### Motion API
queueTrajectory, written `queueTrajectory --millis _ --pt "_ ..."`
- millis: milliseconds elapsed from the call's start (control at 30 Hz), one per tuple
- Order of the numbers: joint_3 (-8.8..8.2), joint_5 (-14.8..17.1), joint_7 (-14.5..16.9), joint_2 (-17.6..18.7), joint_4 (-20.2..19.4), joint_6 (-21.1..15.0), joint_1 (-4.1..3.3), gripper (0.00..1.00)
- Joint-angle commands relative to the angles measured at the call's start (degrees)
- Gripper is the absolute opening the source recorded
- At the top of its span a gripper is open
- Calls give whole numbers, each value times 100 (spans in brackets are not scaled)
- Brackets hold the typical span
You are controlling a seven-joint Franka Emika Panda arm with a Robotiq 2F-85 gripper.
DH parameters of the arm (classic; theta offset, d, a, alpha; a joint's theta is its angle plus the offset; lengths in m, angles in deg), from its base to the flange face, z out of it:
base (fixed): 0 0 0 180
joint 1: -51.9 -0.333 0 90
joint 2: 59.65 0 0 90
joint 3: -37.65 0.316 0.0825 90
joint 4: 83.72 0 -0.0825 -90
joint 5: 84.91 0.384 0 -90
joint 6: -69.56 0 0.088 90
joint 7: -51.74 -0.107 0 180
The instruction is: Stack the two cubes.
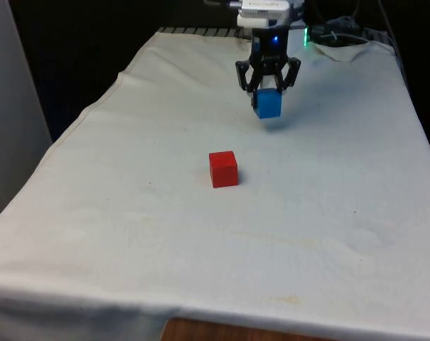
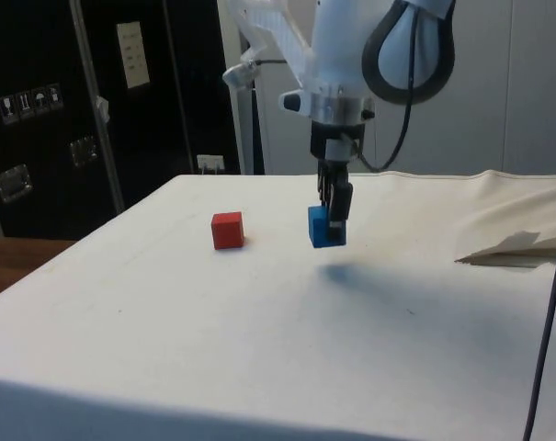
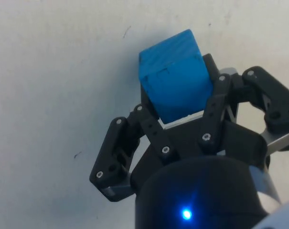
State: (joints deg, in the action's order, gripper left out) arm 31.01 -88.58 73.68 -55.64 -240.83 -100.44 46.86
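Clamped jaws of the gripper [image 1: 268, 89] hold the blue cube [image 1: 269, 104], apparently lifted just clear of the cloth; the red cube [image 1: 223, 169] lies nearer the camera, toward the front view's left.

The tool [image 1: 268, 91] is hanging over the far part of the tabletop [image 1: 328, 213] and is gripping a blue cube [image 1: 269, 104] between its fingers. The blue cube is sitting a little tilted and is lifted off the white cloth [image 1: 115, 234], with a soft shadow lying under it. A red cube [image 1: 223, 169] is resting on the cloth, nearer to the camera and a bit toward the front view's left, well apart from the blue one.
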Motion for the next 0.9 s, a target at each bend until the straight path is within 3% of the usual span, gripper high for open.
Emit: queueTrajectory --millis 0,500,867 --pt "0 0 0 -132 11 126 0 1" --pt "0 -34 -178 -756 292 945 11 1" --pt "6 6 -264 -1066 516 1329 0 1"
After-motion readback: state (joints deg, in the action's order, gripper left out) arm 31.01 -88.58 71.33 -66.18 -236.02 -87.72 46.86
